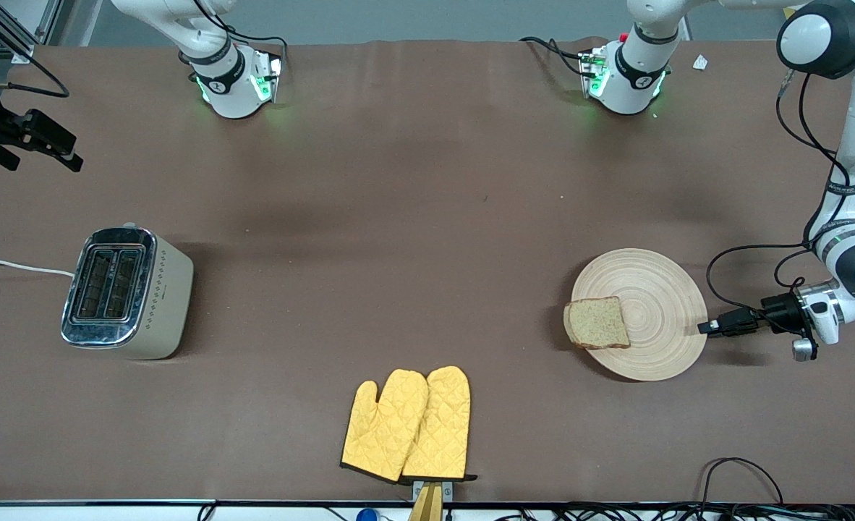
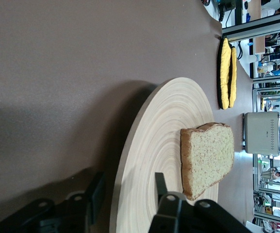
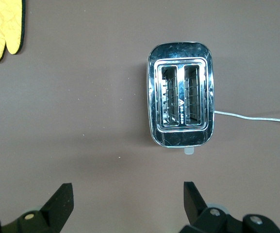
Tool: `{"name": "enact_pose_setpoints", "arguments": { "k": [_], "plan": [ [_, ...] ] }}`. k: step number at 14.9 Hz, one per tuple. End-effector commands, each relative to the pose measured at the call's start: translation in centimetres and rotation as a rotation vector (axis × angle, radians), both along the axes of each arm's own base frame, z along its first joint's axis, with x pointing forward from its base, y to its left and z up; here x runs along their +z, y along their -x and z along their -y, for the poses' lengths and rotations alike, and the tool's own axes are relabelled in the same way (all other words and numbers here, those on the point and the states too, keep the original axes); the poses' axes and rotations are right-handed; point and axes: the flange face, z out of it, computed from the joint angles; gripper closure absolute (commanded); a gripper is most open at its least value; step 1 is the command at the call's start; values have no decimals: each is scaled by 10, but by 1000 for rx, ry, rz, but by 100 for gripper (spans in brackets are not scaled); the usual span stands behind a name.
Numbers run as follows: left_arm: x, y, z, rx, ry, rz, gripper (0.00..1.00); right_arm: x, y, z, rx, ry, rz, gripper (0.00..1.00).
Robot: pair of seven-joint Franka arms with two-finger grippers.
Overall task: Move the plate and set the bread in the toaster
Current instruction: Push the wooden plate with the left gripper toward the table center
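The round wooden plate [image 1: 652, 318] lies toward the left arm's end of the table. The bread [image 1: 597, 323] lies on its edge toward the right arm's end. My left gripper [image 1: 707, 327] is low at the plate's rim, open, with one finger over the plate and one outside the rim. In the left wrist view the plate [image 2: 164, 131] and bread [image 2: 210, 158] show past the left gripper [image 2: 127, 187]. The beige toaster [image 1: 127, 293] stands toward the right arm's end. My right gripper [image 1: 69, 152] hangs open and empty in the air. The right wrist view shows the right gripper [image 3: 127, 194] and the toaster [image 3: 181, 94], slots empty.
A pair of yellow oven mitts [image 1: 409, 427] lies near the table's front edge, midway between toaster and plate. The toaster's white cord [image 1: 15, 266] runs off toward the table's end. Bare brown table lies between toaster and plate.
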Motion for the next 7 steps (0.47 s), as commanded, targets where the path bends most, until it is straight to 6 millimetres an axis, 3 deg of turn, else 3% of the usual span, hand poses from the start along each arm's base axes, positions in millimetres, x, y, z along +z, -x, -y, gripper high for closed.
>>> {"name": "enact_pose_setpoints", "arguments": {
  "k": [1, 5, 7],
  "plan": [
    [0, -3, 2, -11, 17, 19, 63, 2, 7, 0, 0, -8, 6, 0],
    [-1, -3, 4, -16, 17, 17, 84, 1, 7, 1, -2, -8, 6, 0],
    [-1, -3, 4, -18, 16, 18, 88, 1, 6, 0, 1, -7, 10, 0]
  ]
}}
